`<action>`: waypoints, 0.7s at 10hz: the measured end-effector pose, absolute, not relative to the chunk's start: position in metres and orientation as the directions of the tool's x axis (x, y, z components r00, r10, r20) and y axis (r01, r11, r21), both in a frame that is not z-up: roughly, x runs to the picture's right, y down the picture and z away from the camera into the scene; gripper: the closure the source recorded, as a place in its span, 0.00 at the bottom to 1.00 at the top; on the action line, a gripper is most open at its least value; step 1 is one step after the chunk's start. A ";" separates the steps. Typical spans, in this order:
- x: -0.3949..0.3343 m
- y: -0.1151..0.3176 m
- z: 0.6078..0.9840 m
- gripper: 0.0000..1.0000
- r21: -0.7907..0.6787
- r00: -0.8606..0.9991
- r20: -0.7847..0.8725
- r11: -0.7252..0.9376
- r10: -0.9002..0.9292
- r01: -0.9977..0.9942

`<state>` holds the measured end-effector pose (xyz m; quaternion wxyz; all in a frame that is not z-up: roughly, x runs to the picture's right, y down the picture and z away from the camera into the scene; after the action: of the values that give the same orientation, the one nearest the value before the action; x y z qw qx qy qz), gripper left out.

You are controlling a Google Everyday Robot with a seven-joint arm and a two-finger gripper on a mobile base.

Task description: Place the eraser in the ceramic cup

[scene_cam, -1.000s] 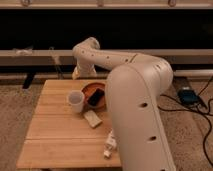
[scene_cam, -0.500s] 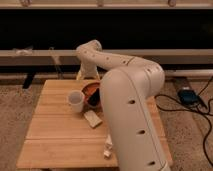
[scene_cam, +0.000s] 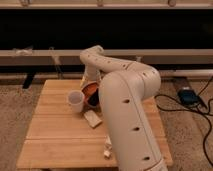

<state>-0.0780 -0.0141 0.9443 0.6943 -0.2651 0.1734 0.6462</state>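
The ceramic cup [scene_cam: 76,100] is small, white and round, and stands upright on the wooden table [scene_cam: 50,130] left of centre. My gripper [scene_cam: 90,84] hangs at the end of the white arm, low over the orange bowl [scene_cam: 89,92], just right of the cup. A dark shape [scene_cam: 93,100] shows at the bowl's near edge beside the arm; I cannot tell whether it is the eraser. The arm's big forearm hides the table's right half.
A pale beige block [scene_cam: 92,118] lies in front of the bowl. A long white tube-like object [scene_cam: 107,147] lies near the front edge. A rail and dark wall run behind the table. Cables and a blue-black box [scene_cam: 188,95] lie on the carpet at right.
The arm has swung a little, its forearm shifting left in view and its wrist end coming lower over the bowl. The cup, block and tube have not moved.
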 end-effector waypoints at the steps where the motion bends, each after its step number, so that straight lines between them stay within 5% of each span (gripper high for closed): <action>1: -0.076 -0.011 0.946 0.20 -0.143 0.103 -0.591 0.022 0.800 -0.990; 7: -0.069 0.016 0.947 0.20 -0.162 0.120 -0.630 0.022 0.768 -0.987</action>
<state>-0.0688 0.0158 0.9467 0.6896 -0.2909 0.1883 0.6359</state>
